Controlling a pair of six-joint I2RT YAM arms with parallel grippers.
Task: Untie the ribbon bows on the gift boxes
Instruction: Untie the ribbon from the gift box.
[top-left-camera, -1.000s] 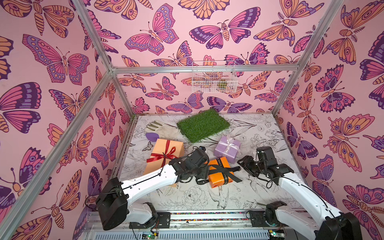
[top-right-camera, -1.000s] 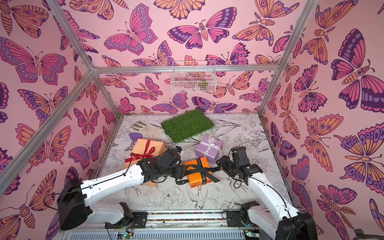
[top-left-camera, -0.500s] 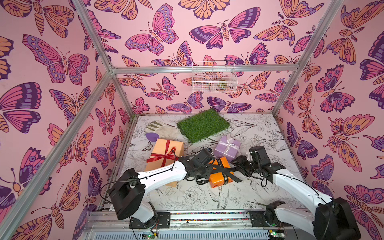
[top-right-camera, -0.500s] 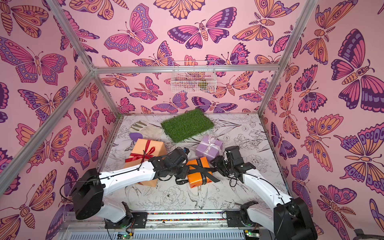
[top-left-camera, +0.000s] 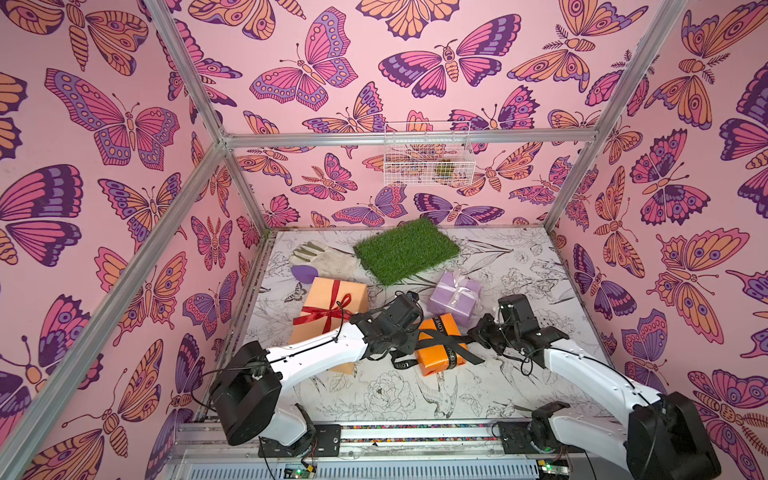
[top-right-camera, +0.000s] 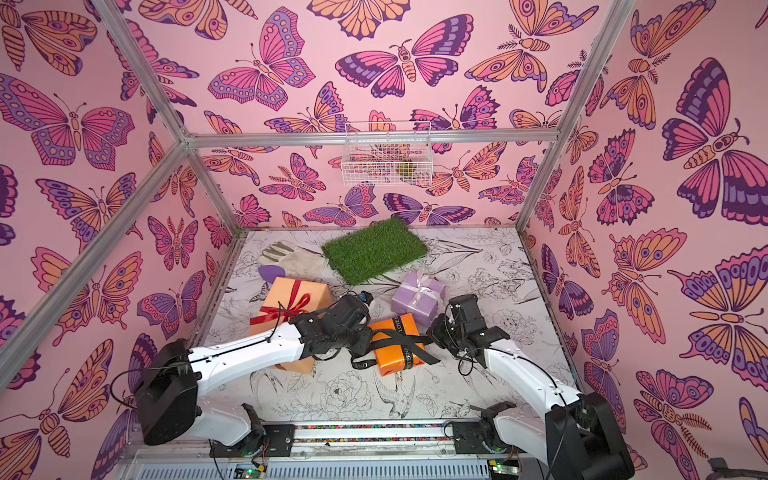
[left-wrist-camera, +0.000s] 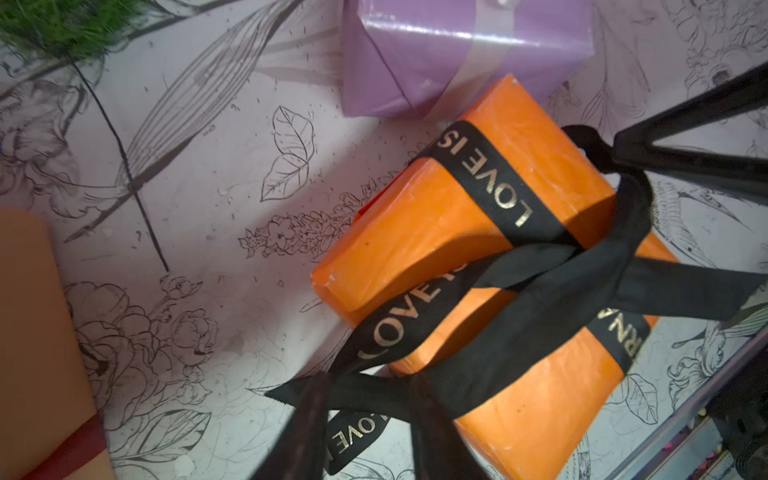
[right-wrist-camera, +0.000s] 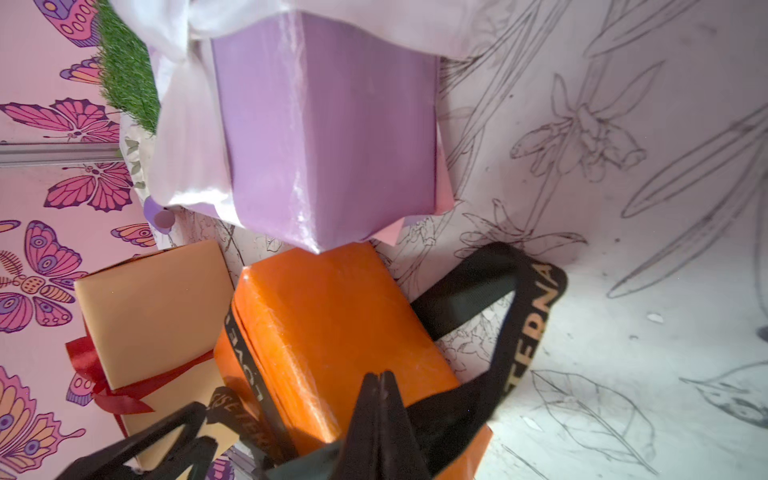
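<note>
Moved since a second ago: right gripper (right-wrist-camera: 379, 380), slightly, from just beside the orange box (top-left-camera: 440, 353) to its 3 o'clock edge; jaws then spread, now pressed together, pinching a strand of the black ribbon (left-wrist-camera: 540, 266). Left gripper (left-wrist-camera: 368, 419) little shifted, at the box's 9 o'clock edge.

Item 1, orange box: lies near the middle of the table (top-left-camera: 519, 270), slightly toward 6 o'clock. Black ribbon wraps it; the crossing on the lid is still tied, the loops are slack, and tails trail on the table at 7 and 4 o'clock.

Item 2, left gripper: jaws spread, a ribbon tail lying across the gap; no clamp on it shows.

Item 3, peach box (top-left-camera: 332, 307): at 10 o'clock of the orange box; red bow (top-left-camera: 328, 313) intact.

Item 4, lilac box (top-left-camera: 455, 297): at 1 o'clock, its corner just beside the orange box; pale bow (top-left-camera: 457, 286) intact.

Item 5, turf (top-left-camera: 407, 249): at 12 o'clock, not in play.

Assessment: with one strand now secured at 3 o'clock, the black bow looks ready for a pull; the left jaws would likely need to close on their tail first so that the light box does not slide. Task early: no bow fully undone, two untouched
</note>
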